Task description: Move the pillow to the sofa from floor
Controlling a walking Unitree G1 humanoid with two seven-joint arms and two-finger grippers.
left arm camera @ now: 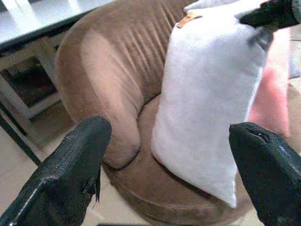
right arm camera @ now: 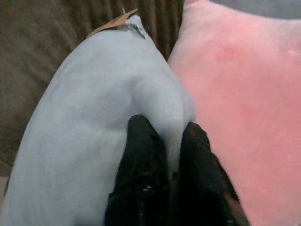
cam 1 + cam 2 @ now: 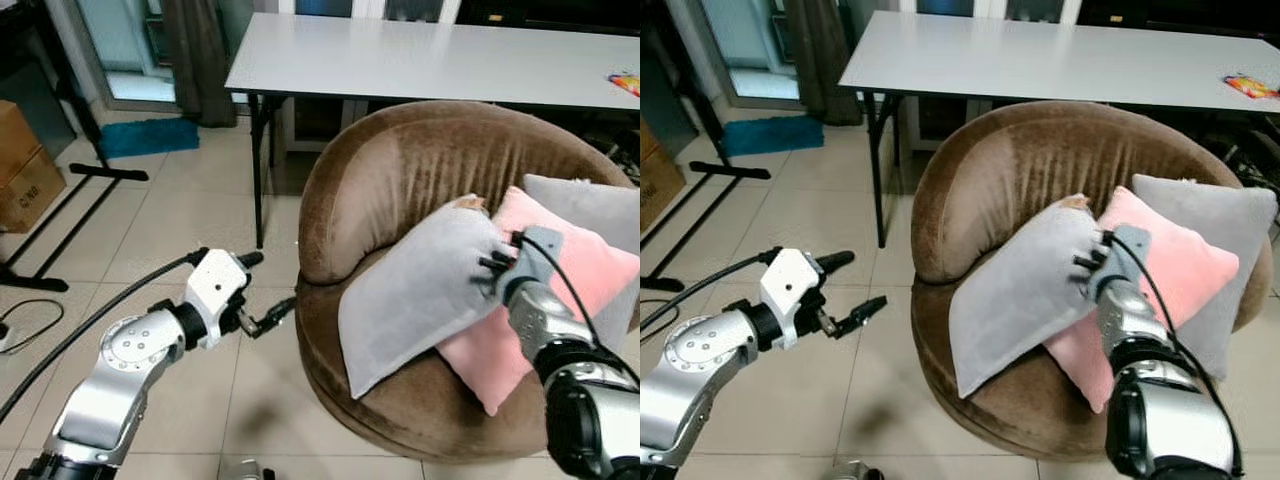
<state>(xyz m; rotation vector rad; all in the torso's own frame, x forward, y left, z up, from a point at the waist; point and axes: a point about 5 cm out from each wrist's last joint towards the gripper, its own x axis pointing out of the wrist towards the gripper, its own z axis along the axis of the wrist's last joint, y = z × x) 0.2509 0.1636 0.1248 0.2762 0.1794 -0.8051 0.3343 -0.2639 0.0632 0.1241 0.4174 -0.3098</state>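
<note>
The grey pillow [image 3: 420, 290] is a soft, plain cushion with a small tan tag [image 2: 113, 22] at its upper corner. It lies tilted on the seat of the round brown sofa [image 3: 400, 170], its top edge leaning against the backrest and its lower corner reaching toward the front rim. The right gripper [image 2: 171, 141] pinches a fold of its upper edge between both black fingers [image 2: 141, 141]. The sofa also holds a pink pillow [image 3: 560, 290], touching the grey one and partly under it, and a second grey pillow [image 3: 595, 210] behind the pink one.

The left gripper [image 3: 268, 292] hangs over the tiled floor [image 3: 170, 220], just beside the sofa, fingers spread wide and holding nothing. A white table [image 3: 420, 55] stands behind the sofa; the small coloured item [image 3: 625, 82] near its front edge is too blurred to identify.
</note>
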